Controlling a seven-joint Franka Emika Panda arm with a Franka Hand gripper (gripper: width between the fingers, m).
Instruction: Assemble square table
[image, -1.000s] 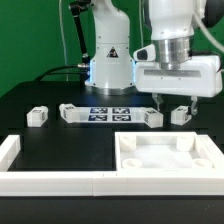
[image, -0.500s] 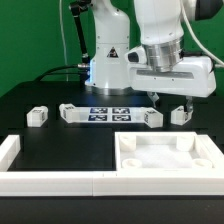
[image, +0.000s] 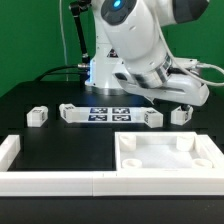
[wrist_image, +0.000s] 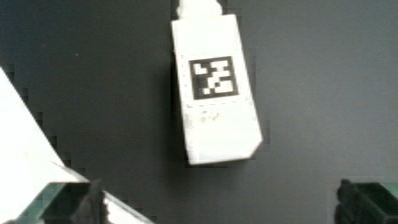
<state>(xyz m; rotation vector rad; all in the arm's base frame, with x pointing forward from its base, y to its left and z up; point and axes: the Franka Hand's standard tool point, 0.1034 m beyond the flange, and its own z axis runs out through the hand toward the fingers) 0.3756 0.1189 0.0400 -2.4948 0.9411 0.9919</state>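
Note:
The white square tabletop (image: 165, 155) lies rimmed face up at the front, towards the exterior view's right. Four short white tagged legs lie in a row behind it: two on the left (image: 37, 116) (image: 72, 113) and two on the right (image: 150, 117) (image: 181, 114). My gripper (image: 175, 99) hangs tilted just above the two right legs, open and empty. In the wrist view one leg (wrist_image: 217, 90) with a square tag lies on the black table ahead of my gripper (wrist_image: 217, 205). Both dark fingertips (wrist_image: 71, 205) stand wide apart and touch nothing.
The marker board (image: 108, 114) lies flat between the leg pairs. A long low white border rail (image: 50, 181) runs along the front, with a raised end (image: 8, 150) at the left. The robot base (image: 108, 70) stands behind the row.
The arm has swung and tilted, so its upper links now lean across the view. The hand has turned at an angle above the right legs. No part has moved.

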